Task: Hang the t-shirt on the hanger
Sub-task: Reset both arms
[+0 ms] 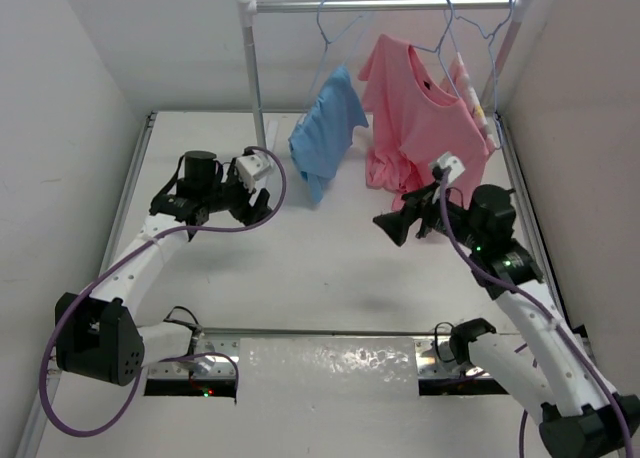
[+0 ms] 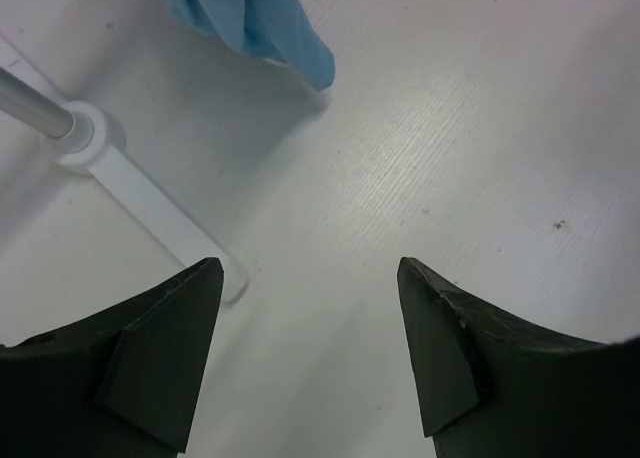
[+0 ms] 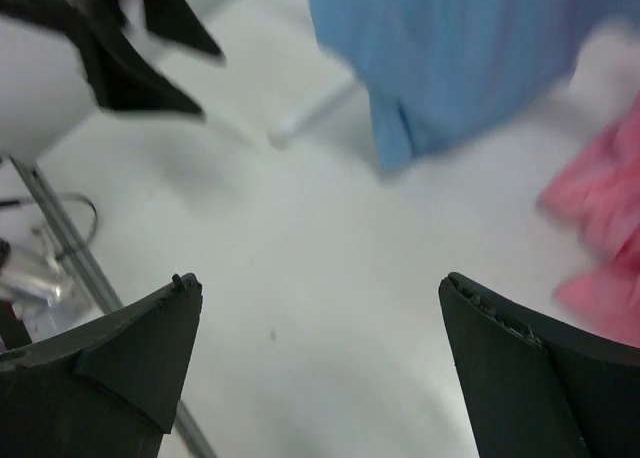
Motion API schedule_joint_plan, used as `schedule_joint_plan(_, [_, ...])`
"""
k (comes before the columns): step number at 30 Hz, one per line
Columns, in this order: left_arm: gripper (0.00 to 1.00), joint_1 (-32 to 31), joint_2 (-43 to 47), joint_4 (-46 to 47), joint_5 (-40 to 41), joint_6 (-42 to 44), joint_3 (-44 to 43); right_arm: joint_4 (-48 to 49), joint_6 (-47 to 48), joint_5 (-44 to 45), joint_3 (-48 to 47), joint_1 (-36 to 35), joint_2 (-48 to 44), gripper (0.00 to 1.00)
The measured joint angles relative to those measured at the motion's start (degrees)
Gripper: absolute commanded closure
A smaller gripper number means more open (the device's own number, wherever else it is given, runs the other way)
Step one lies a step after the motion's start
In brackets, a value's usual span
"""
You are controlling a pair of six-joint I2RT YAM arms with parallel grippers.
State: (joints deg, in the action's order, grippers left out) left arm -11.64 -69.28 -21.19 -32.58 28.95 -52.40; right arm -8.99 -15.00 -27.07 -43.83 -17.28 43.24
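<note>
t-shirt point(image 1: 420, 113): salmon pink, hanging from the rail point(image 1: 385, 5) at about 1 o'clock in the top view. neck sits over the hanger, lower hem is bunched at its 7 o'clock corner.
hanger point(image 1: 443, 40): thin light-blue wire, hook over the rail, shoulders inside the t-shirt's neck.
right gripper point(image 1: 392, 228): fingers wide apart, nothing between them. sits high at 7 o'clock of the t-shirt, close to the bunched hem but not touching it. its wrist view is blurred and shows pink cloth at 3 o'clock.
left gripper point(image 1: 252, 206): fingers apart, nothing held, over bare table point(image 1: 300, 268) at 8 o'clock of the blue shirt.
blue shirt point(image 1: 325, 143): hangs on its own hanger at 9 o'clock of the t-shirt, just beside it.
rack foot point(image 2: 150, 208): white, at 10 o'clock in the left wrist view.
</note>
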Motion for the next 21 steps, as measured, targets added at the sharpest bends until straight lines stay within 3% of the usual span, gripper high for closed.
schedule_joint_plan(5, [0.32,0.0,0.6,0.2,3.8,-0.3,1.0,-2.8,-1.5,3.6,12.0,-0.2,3.5,0.01])
schedule_joint_plan(15, [0.32,0.0,2.6,0.5,10.4,-0.2,7.8,-5.2,-3.1,16.6,23.4,-0.2,14.5,0.01])
schedule_joint_plan(21, [0.33,0.0,3.1,2.7,12.5,0.2,12.5,-4.1,-5.6,27.8,27.6,-0.1,11.6,0.01])
